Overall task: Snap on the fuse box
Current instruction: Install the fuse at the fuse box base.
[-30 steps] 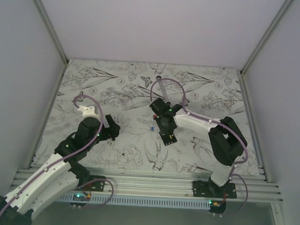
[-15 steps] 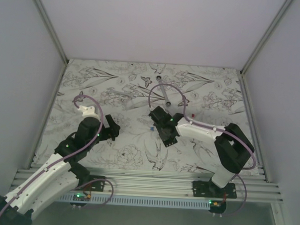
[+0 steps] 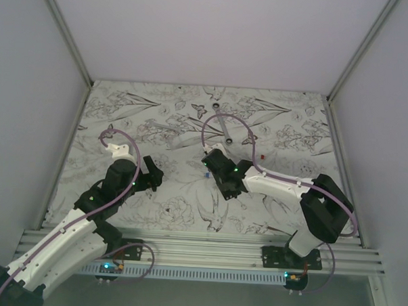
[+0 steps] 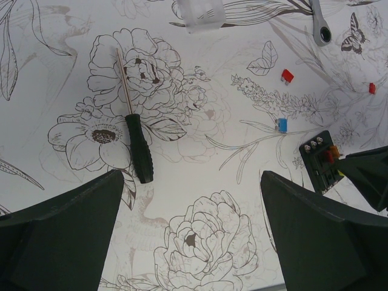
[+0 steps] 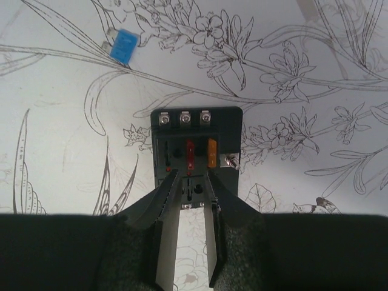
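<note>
The fuse box (image 5: 225,130) is a small black block lying flat on the flowered table, its top bare, with a red and an orange fuse and three screws showing. The left wrist view has it at the right (image 4: 320,162). My right gripper (image 5: 191,177) hovers over its near end, fingers a little apart with nothing between them. From above, the right gripper (image 3: 222,173) covers the box. My left gripper (image 4: 194,242) stands wide open over bare table, far left of the box (image 3: 151,172).
A black-handled screwdriver (image 4: 138,151) lies ahead of the left gripper. A pale translucent piece (image 4: 197,15) sits beyond it. A loose blue fuse (image 5: 124,46) lies just past the box, red fuses (image 4: 287,75) and a wrench (image 3: 222,127) farther back.
The right gripper's fingers have parted from shut. The right arm's elbow has swung right and toward the near edge, shifting the gripper slightly nearer. The left arm has stayed still.
</note>
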You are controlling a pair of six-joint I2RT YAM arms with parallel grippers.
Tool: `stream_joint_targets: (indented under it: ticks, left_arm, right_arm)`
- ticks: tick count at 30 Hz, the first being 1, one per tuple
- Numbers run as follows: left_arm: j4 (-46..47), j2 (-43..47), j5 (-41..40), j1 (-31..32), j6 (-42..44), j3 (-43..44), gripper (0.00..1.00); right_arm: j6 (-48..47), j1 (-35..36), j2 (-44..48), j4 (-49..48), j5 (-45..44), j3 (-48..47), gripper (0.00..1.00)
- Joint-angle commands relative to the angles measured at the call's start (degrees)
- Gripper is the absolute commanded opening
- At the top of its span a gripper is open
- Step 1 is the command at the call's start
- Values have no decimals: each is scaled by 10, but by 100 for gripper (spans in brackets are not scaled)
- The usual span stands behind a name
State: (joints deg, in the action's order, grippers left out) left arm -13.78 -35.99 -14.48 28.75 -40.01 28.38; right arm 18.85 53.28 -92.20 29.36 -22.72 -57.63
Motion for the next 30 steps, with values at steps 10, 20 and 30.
stream_joint_targets:
  ticks: [10, 20, 30]
  left_arm:
    - [-8, 1, 2, -5, -3, -1, 100]
    - [-8, 2, 3, -5, -2, -1, 100]
    - [-9, 7, 5, -5, -2, -2, 100]
  right_arm:
    - [-2, 2, -26, -47, -22, -8, 24]
    - [0, -4, -39, -38, -13, -10, 8]
    - [3, -38, -75, 14, 55, -13, 0]
